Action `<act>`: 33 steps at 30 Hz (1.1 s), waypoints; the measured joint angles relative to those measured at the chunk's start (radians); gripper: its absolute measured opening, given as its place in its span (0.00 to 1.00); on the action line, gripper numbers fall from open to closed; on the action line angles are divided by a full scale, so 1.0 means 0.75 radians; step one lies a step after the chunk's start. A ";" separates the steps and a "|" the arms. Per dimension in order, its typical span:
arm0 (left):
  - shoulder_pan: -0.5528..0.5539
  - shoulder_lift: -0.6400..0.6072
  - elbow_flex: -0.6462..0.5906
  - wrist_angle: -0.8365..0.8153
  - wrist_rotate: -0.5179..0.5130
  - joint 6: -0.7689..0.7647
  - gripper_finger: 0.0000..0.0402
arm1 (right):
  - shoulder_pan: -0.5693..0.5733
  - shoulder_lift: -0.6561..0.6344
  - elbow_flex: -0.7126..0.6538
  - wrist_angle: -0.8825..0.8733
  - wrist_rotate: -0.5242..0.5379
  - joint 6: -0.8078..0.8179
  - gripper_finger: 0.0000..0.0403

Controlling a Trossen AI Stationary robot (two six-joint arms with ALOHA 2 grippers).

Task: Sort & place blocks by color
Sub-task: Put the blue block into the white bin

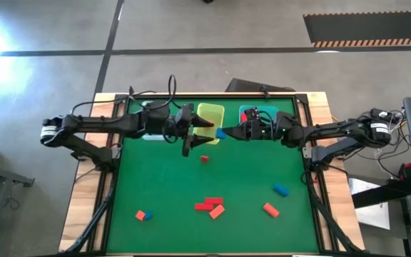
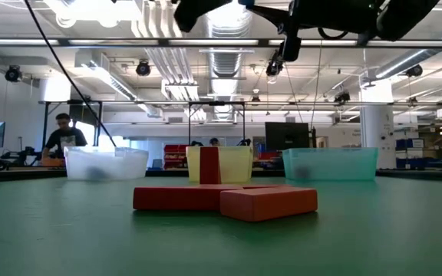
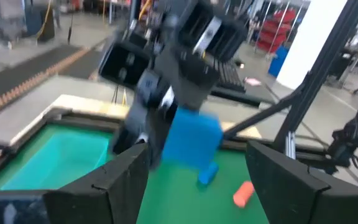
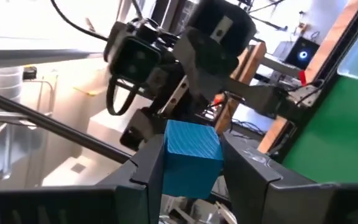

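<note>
A blue cube [image 1: 220, 133] hangs in the air over the table's far middle, in front of the yellow bin [image 1: 210, 114], held by my right gripper [image 1: 228, 133], which reaches in from the right. My left gripper [image 1: 201, 133] faces it from the left, open, its fingers standing just short of the cube [image 3: 191, 140] and apart from it. Red, orange and blue blocks lie flat on the green mat nearer me: a small red one [image 1: 204, 158], red bars [image 1: 209, 205], orange ones [image 1: 270, 209], a blue one [image 1: 281, 190]. My right gripper [image 4: 194, 171] pinches the blue cube [image 4: 192, 155] between its two fingers, one on each opposite side face [image 4: 166, 163]. The fingers come level from the table's right. The cube is lifted clear of the table and sits square in the hold.
Three bins stand along the far edge: clear-bluish [image 1: 152, 118], yellow, teal [image 1: 262, 114] with small pieces inside. An orange and blue pair [image 1: 143, 215] lies near left. In the low view a red bar [image 2: 183, 198] and an orange block [image 2: 267, 202] lie close. A person [image 2: 64, 138] sits beyond the table.
</note>
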 joint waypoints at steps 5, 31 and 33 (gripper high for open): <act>0.000 0.094 0.000 0.182 0.000 0.002 0.62 | 0.000 0.056 0.030 0.003 -0.035 0.017 0.30; 0.000 0.114 0.000 0.204 0.006 -0.008 0.38 | -0.034 0.055 0.059 0.032 -0.045 0.167 0.30; 0.000 0.113 0.000 0.204 0.005 0.001 0.31 | -0.034 0.055 0.059 0.032 -0.047 0.185 0.32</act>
